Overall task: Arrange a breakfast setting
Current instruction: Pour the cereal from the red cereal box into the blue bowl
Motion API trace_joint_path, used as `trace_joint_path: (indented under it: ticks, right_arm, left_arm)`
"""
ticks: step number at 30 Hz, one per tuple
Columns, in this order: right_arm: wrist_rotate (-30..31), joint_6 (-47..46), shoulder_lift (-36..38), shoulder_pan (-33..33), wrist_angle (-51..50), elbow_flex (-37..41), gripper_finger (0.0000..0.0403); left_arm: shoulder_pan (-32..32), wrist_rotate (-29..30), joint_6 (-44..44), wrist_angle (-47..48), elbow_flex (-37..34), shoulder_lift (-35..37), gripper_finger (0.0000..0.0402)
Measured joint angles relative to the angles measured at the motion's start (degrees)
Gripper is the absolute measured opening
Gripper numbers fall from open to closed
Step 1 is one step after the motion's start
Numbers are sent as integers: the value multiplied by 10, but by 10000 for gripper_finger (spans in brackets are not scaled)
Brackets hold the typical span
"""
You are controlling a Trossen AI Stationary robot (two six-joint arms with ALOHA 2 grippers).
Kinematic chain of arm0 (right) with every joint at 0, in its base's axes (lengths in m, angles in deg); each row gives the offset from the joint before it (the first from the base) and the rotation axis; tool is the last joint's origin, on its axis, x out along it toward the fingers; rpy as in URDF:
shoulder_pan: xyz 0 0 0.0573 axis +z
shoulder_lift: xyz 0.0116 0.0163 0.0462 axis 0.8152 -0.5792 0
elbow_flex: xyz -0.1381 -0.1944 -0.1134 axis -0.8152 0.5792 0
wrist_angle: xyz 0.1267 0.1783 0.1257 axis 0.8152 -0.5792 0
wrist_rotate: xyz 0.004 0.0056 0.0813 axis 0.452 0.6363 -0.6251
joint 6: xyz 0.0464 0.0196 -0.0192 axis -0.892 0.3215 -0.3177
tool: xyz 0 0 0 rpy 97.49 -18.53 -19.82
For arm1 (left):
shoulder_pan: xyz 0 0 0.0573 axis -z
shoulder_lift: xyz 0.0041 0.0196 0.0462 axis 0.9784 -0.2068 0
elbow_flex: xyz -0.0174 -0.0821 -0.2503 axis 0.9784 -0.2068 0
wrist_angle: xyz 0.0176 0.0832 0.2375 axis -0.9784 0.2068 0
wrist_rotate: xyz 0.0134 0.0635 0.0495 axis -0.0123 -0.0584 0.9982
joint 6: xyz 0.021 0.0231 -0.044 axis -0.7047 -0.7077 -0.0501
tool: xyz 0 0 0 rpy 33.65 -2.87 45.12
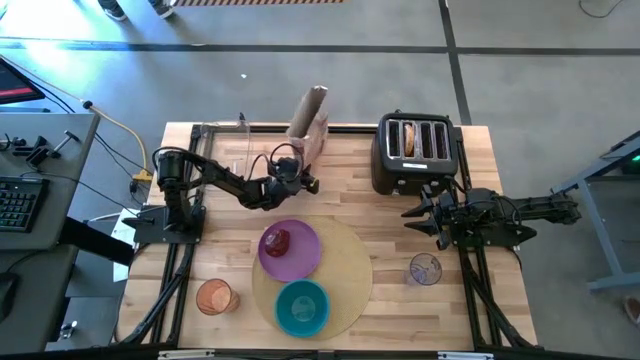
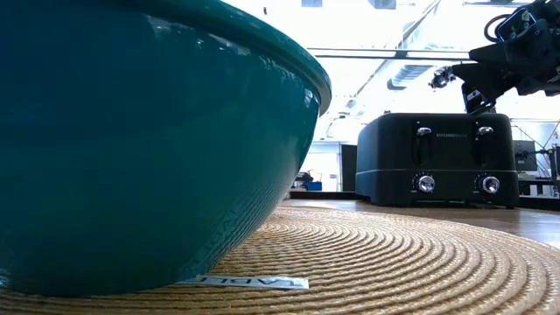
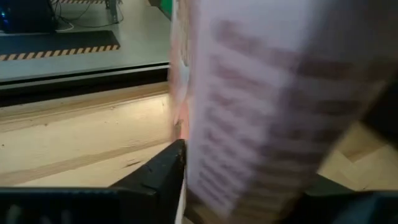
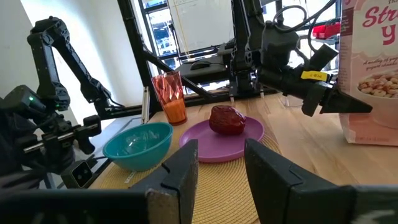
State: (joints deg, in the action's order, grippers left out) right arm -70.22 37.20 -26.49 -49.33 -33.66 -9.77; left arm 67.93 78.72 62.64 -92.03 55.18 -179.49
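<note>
The round tan mat (image 1: 340, 275) lies at the table's near middle. On it rest the purple plate (image 1: 293, 255), holding the red fruit (image 1: 277, 240), and the teal bowl (image 1: 302, 307). The orange cup (image 1: 214, 297) stands left of the mat and the clear glass (image 1: 425, 268) right of it. A bagel half (image 1: 408, 140) sticks up from a slot of the black toaster (image 1: 415, 155). My left gripper (image 1: 303, 180) is open at the tall cereal box (image 1: 310, 118), one finger on either side of its narrow side. My right gripper (image 1: 425, 215) is open and empty in front of the toaster. No spoon shows. My left gripper comes level from the table's left at the cereal box's narrow side (image 3: 273, 112), low on the box. One finger (image 3: 163, 174) lies right beside the box's edge. I cannot tell whether the fingers touch it. The box stands upright on the table (image 4: 367, 74).
The toaster fills the far right of the table. A clear stand (image 1: 232, 150) is at the far left, behind my left arm. Bare wood (image 1: 390, 320) lies to the near right of the mat, around the glass. In the low view the bowl (image 2: 131, 131) fills the left.
</note>
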Motion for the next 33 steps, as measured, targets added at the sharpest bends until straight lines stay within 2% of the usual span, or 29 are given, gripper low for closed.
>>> trace_joint_path:
  ticks: [13, 26, 33]
  right_arm:
    - [0, 0, 0, 0, 0, 0, 114]
    - [0, 0, 0, 0, 0, 0, 114]
    - [0, 0, 0, 0, 0, 0, 114]
  left_arm:
    - [0, 0, 4, 0, 0, 0, 78]
    - [0, 4, -6, 1, 0, 0, 63]
    - [0, 1, -7, 1, 0, 0, 23]
